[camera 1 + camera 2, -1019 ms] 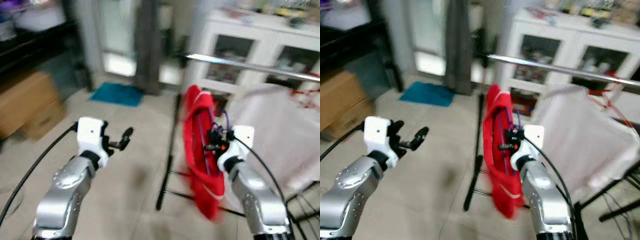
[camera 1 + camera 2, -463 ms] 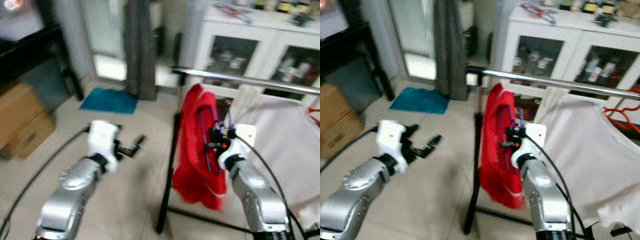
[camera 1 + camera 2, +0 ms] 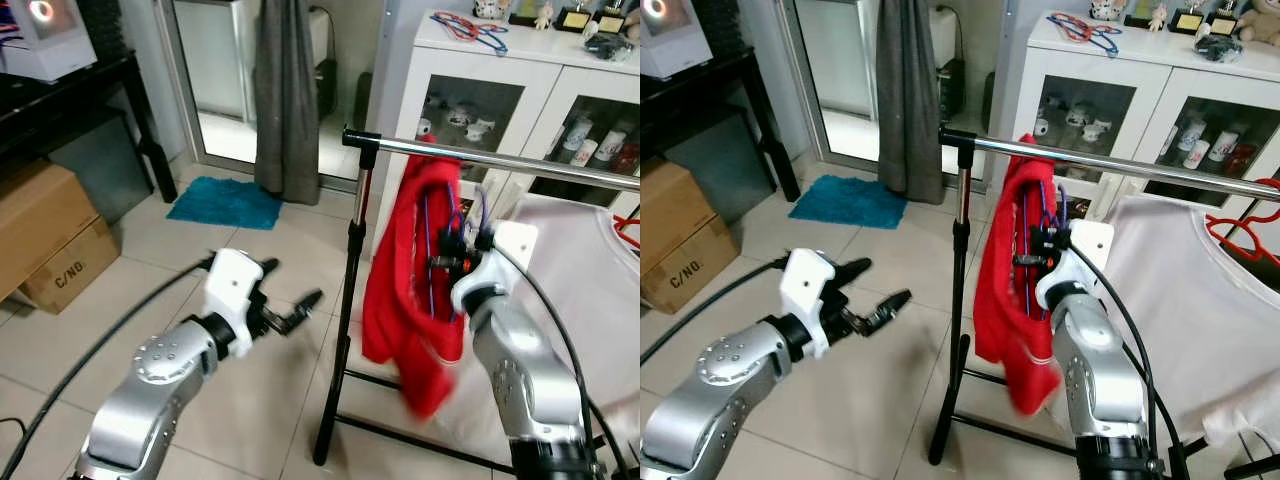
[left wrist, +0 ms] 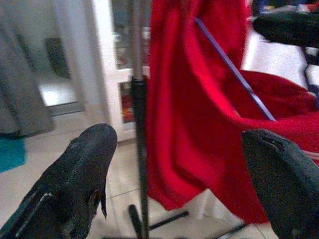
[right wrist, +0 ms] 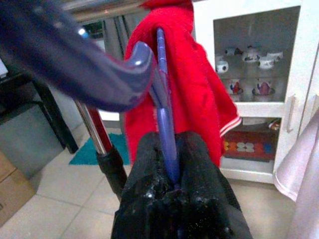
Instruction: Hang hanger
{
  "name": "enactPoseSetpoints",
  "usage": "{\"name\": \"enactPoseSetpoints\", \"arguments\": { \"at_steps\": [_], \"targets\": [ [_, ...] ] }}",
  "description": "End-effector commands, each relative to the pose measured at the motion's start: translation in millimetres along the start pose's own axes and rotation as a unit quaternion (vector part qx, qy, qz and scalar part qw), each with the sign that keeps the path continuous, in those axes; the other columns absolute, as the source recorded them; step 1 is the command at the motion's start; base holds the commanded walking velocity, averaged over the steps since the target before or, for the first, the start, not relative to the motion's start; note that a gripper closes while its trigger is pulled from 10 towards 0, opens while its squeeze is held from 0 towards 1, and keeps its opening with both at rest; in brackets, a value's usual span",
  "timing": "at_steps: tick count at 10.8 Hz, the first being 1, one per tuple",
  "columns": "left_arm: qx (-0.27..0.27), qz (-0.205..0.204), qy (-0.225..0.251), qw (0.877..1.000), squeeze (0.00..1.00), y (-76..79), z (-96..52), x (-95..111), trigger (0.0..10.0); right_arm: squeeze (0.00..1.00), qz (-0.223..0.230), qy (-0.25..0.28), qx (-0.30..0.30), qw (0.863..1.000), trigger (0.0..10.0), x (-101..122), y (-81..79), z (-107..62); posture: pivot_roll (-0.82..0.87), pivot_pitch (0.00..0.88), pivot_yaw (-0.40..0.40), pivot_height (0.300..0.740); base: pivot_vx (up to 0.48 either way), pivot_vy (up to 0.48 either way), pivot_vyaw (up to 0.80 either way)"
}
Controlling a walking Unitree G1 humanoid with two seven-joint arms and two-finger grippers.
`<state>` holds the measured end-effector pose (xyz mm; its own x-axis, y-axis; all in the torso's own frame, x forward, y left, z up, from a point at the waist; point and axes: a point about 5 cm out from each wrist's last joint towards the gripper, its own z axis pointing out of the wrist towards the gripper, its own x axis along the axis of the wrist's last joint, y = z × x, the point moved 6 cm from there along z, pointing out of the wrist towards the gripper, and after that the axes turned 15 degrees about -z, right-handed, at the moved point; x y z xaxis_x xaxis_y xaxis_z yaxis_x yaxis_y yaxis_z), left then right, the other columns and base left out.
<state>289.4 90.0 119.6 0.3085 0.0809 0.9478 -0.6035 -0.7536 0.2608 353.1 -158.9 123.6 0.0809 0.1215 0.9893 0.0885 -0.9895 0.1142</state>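
Observation:
A purple hanger point(image 3: 427, 232) carries a red garment point(image 3: 405, 285). My right gripper point(image 3: 447, 262) is shut on the hanger's neck point(image 5: 164, 124), held up beside the silver rail point(image 3: 520, 163) of a black clothes rack. The hanger's hook point(image 5: 107, 67) sits just under the rail point(image 5: 99, 5); contact between them cannot be made out. The garment's top reaches rail height. My left gripper point(image 3: 875, 288) is open and holds nothing, low and left of the rack's pole point(image 3: 350, 290). Across its open fingers point(image 4: 75, 184) the red garment point(image 4: 199, 99) and pole point(image 4: 137, 99) lie ahead.
A white shirt point(image 3: 1180, 310) hangs on the rail to the right, beside a red hanger point(image 3: 1245, 210). Behind stands a white glass-door cabinet point(image 3: 480, 100). Cardboard boxes point(image 3: 45, 240), a black table point(image 3: 70, 95), a blue mat point(image 3: 225, 203) and a grey curtain point(image 3: 285, 100) lie to the left.
The view has shifted and sharpened. The right gripper still holds the hanger and red garment up by the rail. The left gripper has come closer to the rack's pole.

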Motion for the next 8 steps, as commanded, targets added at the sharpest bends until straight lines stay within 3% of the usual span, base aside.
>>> {"name": "enactPoseSetpoints", "arguments": {
  "at_steps": [1,3,5,8],
  "targets": [
    [-0.041,0.019,0.003,0.999,0.73,14.1,2.1,8,10.0,0.0,-0.018,0.037,-0.013,0.999,10.0,25,8.0,7.6,0.02,0.0,-0.021,0.74,0.0,0.0,0.0],
    [-0.094,0.052,-0.013,0.994,0.72,27.1,3.1,10,10.0,0.0,-0.05,0.002,-0.018,0.999,10.0,26,13.4,31.2,0.02,0.0,-0.017,0.74,0.0,0.0,0.0],
    [-0.106,0.071,-0.003,0.992,0.71,29.8,8.2,22,10.0,0.0,-0.044,-0.016,-0.042,0.998,10.0,41,25.2,63.0,0.03,0.0,-0.015,0.74,0.0,0.0,0.0],
    [-0.111,0.079,-0.009,0.991,0.71,30.1,7.5,21,10.0,0.0,-0.039,-0.04,-0.039,0.998,10.0,46,25.8,82.2,0.04,0.0,-0.021,0.74,0.0,0.0,0.0]
  ]
}}
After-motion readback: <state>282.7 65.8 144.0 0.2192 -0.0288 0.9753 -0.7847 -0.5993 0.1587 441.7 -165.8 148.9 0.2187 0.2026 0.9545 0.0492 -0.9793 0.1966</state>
